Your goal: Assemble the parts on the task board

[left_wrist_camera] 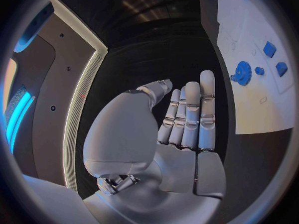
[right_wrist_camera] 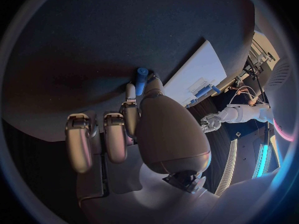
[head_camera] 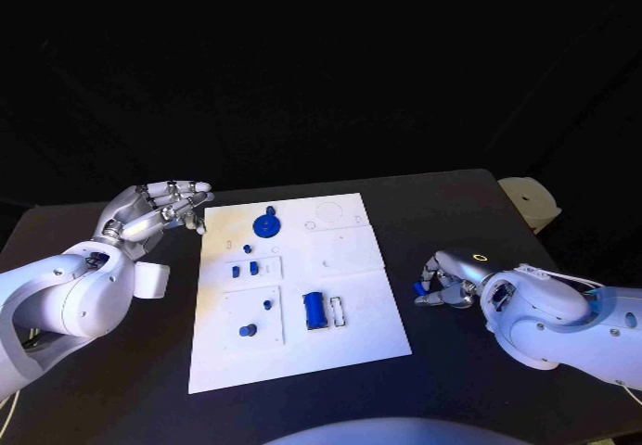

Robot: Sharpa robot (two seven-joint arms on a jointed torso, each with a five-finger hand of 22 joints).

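On the black table (head_camera: pixel 455 199) from the head view, the white task board (head_camera: pixel 351 348) lies central, with a blue gear (head_camera: pixel 266 223) toward its twelve o'clock end and a blue block (head_camera: pixel 314 310) near the middle. At nine o'clock the left hand (head_camera: pixel 158 209) hovers with nothing in it, fingers apart. At three o'clock the right hand (head_camera: pixel 450 279) pinches a small blue part (head_camera: pixel 420 288) off the board. From the left wrist, the fingers (left_wrist_camera: pixel 190 117) stand straight, holding nothing. From the right wrist, the blue part sits at the fingertips (right_wrist_camera: pixel 131 92).
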